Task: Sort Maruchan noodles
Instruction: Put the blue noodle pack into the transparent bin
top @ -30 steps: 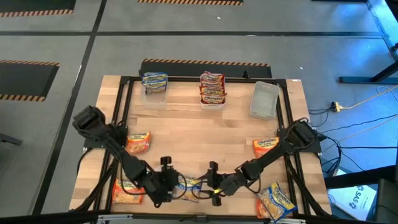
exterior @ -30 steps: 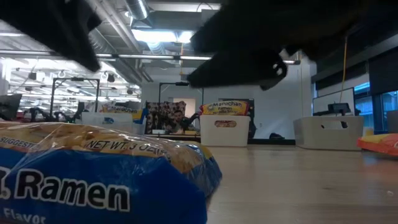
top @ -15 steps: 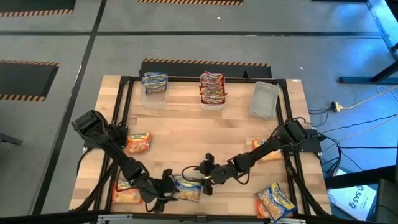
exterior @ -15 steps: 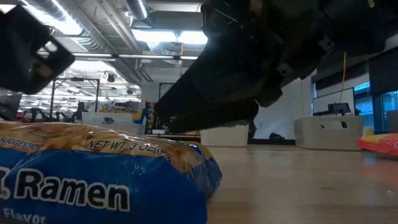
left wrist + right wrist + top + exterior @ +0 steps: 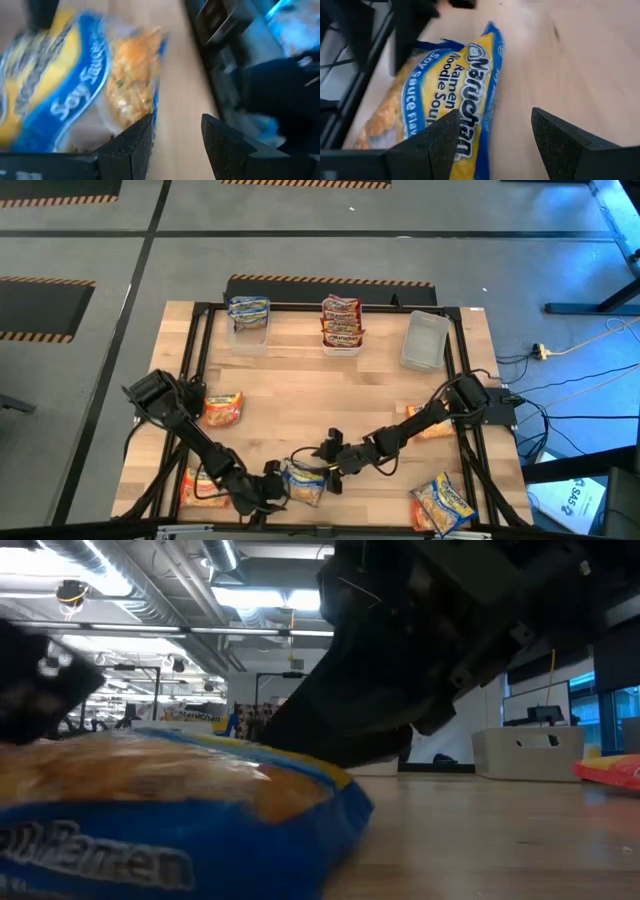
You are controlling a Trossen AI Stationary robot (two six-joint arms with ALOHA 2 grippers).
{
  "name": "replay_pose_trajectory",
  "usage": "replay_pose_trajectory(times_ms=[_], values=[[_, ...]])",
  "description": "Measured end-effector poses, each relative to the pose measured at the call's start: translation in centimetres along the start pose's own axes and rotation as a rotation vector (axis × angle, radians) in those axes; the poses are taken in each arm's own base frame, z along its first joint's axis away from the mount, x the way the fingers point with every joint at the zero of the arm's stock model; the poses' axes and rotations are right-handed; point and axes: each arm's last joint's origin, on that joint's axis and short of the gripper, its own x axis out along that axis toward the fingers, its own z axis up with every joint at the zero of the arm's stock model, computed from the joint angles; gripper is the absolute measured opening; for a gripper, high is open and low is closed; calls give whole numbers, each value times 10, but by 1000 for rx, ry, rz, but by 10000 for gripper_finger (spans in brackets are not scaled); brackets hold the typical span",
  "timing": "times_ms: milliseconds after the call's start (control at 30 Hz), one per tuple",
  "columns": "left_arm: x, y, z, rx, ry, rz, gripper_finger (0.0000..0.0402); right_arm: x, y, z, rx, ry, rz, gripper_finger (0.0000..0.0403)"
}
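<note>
A wooden desk point(image 5: 330, 395) with a dark frame stands on grey floor point(image 5: 300, 255) marked with black-and-yellow hazard tape point(image 5: 330, 279). Three clear bins line its far edge — left point(image 5: 248, 337), middle point(image 5: 341, 345), right point(image 5: 424, 340). Cables point(image 5: 575, 385) trail across the floor beside the desk's right.

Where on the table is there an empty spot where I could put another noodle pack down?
The bare wood mid-table is free, between the three bins at the back and both grippers. The front edge is crowded: the left gripper, the right gripper and the blue packet between them.
</note>
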Motion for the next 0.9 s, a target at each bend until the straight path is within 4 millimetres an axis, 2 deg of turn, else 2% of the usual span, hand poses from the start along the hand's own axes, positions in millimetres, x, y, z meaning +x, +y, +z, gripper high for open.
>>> replay_pose_trajectory(times_ms=[200,533,900], values=[[10,8,-8,-29,27,36,164,2,-4,5,99,18,74,232],[12,9,-10,-23,17,60,164,7,-32,17,379,197,265,232],[12,10,-10,-13,13,78,164,16,-44,17,467,254,357,232]])
